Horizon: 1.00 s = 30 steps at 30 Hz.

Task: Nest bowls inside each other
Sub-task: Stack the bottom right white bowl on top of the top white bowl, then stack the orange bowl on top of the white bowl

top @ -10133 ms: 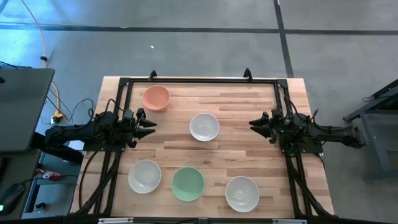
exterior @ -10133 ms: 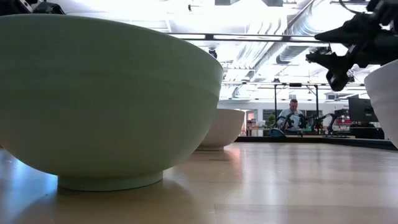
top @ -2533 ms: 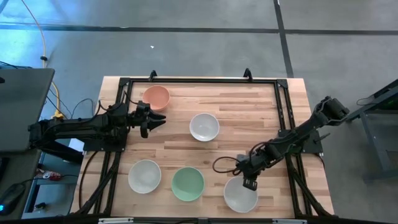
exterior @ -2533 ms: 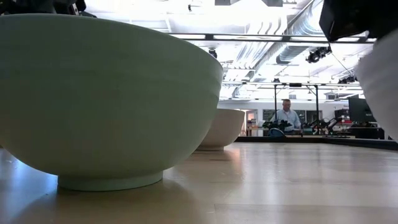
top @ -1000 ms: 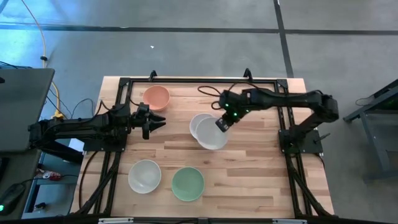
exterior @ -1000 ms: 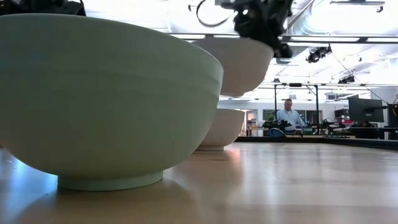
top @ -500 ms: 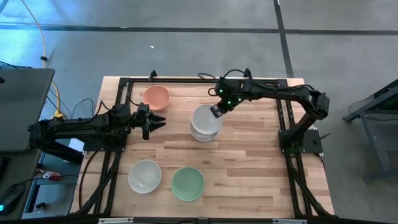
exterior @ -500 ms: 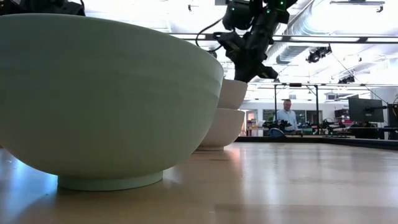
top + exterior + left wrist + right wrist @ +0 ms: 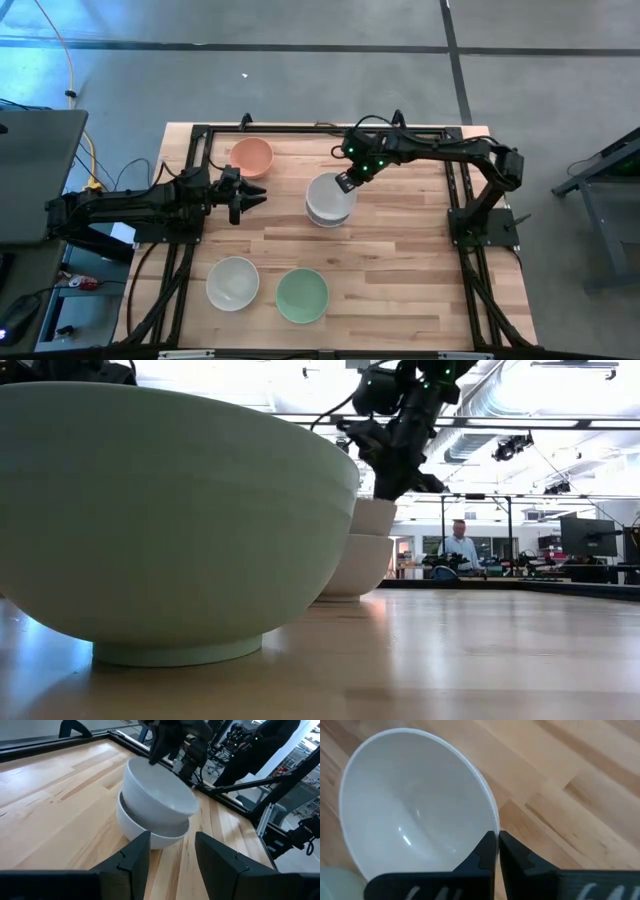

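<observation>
Seen from above, two white bowls sat stacked near the middle of the worktop [image 9: 400, 240], the upper white bowl [image 9: 329, 190] resting a little off-centre in the lower white bowl [image 9: 326, 213]. The right gripper [image 9: 343, 182] was at the upper bowl's rim on the side away from the salmon bowl [image 9: 251, 156], its arm stretched across from the right edge in a long bent reach. The left gripper [image 9: 250, 198] waited beside the salmon bowl, arm lying low and pointing toward the stack. A third white bowl [image 9: 232, 282] and the mint bowl [image 9: 302, 295] stood side by side, well apart from the stack.

From worktop height, the mint bowl filled the near side, and beyond it the stack showed with the right gripper coming down onto the upper bowl's rim from above.

In the left wrist view, the upper bowl sat tilted in the lower one, likely because it was not yet settled; the left gripper's fingers [image 9: 132, 857] stood spread and empty.

In the right wrist view, the right gripper's fingers [image 9: 487, 852] were pinched on the upper bowl's thin rim, a hold that would keep the bowl steady while it was lowered.
</observation>
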Available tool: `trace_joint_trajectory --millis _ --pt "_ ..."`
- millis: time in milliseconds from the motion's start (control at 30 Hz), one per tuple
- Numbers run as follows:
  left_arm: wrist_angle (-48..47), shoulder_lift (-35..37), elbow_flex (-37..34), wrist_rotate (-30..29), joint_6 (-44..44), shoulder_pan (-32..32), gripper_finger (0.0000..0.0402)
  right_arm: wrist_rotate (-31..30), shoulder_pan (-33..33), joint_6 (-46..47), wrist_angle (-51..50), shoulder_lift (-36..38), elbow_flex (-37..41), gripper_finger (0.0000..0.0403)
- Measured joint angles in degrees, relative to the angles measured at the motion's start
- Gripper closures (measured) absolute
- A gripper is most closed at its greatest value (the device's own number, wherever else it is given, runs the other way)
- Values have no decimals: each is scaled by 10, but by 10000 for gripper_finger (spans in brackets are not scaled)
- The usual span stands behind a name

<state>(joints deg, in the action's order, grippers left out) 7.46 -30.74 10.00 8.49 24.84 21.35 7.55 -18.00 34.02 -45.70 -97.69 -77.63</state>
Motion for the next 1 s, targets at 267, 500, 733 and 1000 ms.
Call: trace_joint_trajectory --millis 267,500,733,1000 --pt "0 0 0 -1 3 0 257 2 12 0 5 -46 0 403" --pt "0 0 0 -2 4 0 257 5 19 6 6 -55 0 402" --pt "0 0 0 -3 4 0 256 8 20 5 2 -47 0 345" --pt "0 0 0 -4 4 0 256 25 20 0 -19 -42 0 236"
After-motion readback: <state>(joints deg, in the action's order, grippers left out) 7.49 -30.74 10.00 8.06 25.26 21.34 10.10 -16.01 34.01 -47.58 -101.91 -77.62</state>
